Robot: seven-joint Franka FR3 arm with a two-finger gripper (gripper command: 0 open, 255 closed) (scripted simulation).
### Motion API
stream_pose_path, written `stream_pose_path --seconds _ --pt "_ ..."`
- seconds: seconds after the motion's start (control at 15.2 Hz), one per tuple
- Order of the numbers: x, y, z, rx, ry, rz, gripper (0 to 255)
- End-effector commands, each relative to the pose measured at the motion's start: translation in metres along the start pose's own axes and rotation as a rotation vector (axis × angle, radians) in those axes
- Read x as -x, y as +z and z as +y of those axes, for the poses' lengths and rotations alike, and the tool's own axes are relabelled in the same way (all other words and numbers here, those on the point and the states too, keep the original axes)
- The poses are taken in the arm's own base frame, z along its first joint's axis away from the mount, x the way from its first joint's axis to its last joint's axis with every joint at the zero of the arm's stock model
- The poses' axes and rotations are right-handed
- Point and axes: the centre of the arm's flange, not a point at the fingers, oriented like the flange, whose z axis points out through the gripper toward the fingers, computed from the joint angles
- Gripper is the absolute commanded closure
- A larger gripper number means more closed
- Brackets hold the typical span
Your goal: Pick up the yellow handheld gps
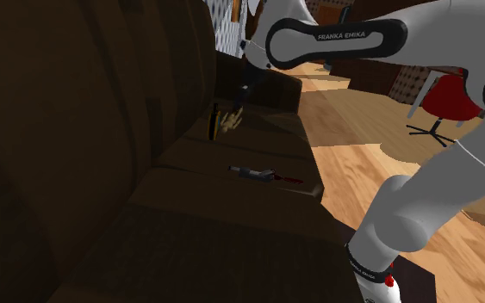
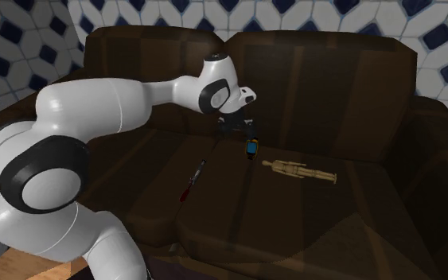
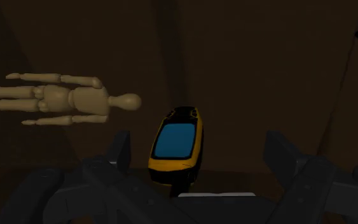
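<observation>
On the sofa (image 2: 333, 231), yellow gps (image 3: 176, 141) lies untouched — between fingers (image 3: 119, 153) of the released tool (image 3: 199, 149).

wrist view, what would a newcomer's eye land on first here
The yellow handheld gps with its bright blue screen stands out most. It lies on the dark brown sofa between the black fingers of the open gripper, which do not touch it. Next comes the pale wooden mannequin, lying flat on the seat just beside the gps.
</observation>
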Motion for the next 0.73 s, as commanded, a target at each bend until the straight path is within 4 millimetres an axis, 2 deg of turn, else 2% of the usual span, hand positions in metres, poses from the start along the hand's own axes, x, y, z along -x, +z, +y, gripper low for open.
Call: stream_pose_path --seconds 0.0,0.4,0.66 --pt "-0.022 0.008 0.003 0.022 -0.041 0.026 0" --pt "-0.085 0.03 0.003 0.084 -0.157 0.098 0" --pt "-0.079 0.05 0.0 0.084 -0.157 0.098 0"
